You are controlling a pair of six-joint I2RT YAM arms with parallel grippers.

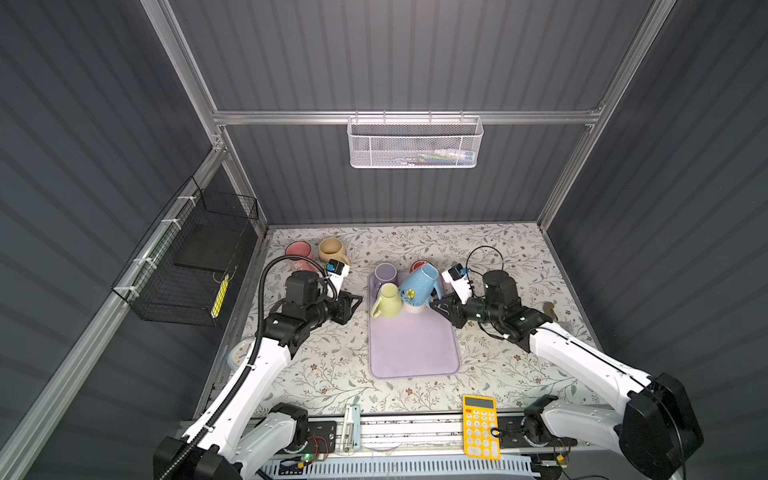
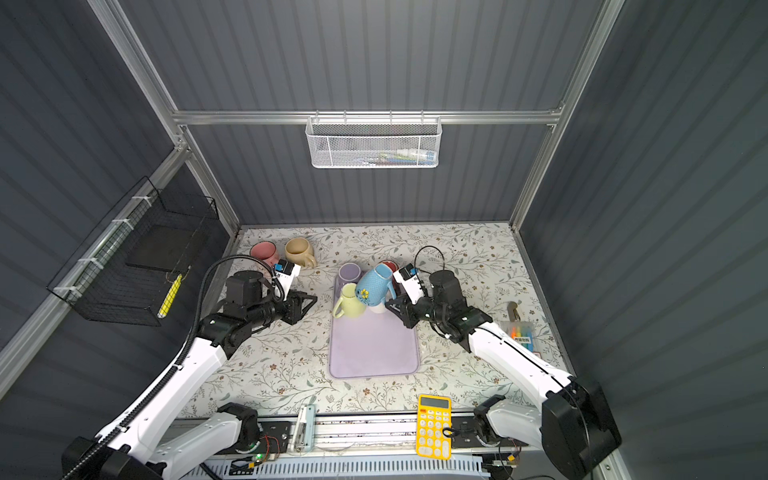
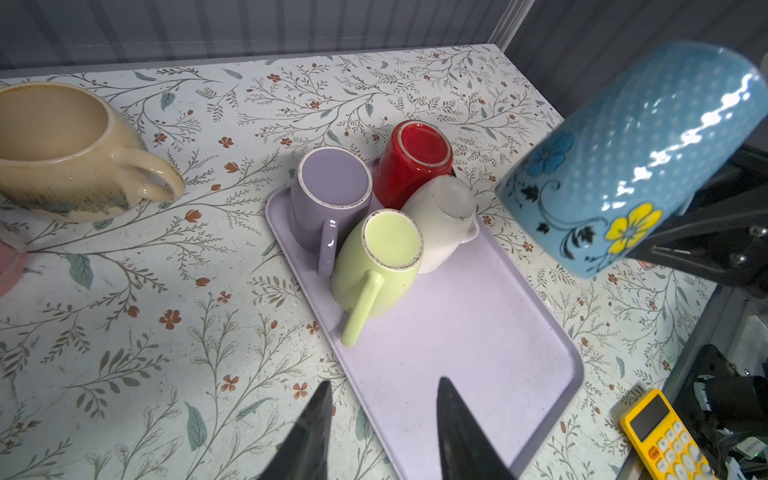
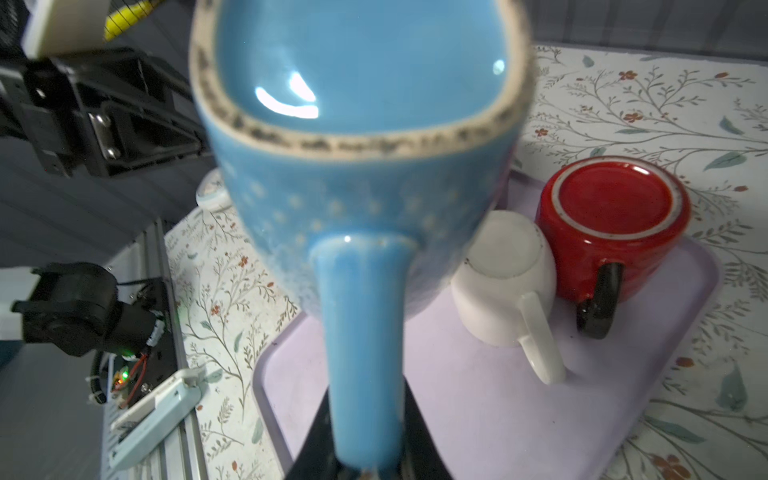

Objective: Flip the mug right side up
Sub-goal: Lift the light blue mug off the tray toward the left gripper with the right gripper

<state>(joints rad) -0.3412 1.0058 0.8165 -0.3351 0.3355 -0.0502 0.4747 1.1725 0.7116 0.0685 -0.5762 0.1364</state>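
Flipping step: the right claw (image 1: 434,299) pinches the blue mug (image 1: 417,286) by its handle, tilted above the far end of the tray (image 1: 415,349) (base uppermost). I judge the next move calls for a wrist roll, then setting it down upright. The left claw (image 3: 385,384) is spread and empty.

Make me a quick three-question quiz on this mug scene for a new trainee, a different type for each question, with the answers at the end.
1. True or false: the right tool holds the blue mug by its handle, lifted off the purple tray.
2. How many mugs sit upside down on the purple tray? A) two B) four C) six
3. Short answer: what is the left tool holding?

Key:
1. True.
2. B: the purple mug, green mug, white mug and red mug.
3. Nothing; its jaws stand apart and empty.
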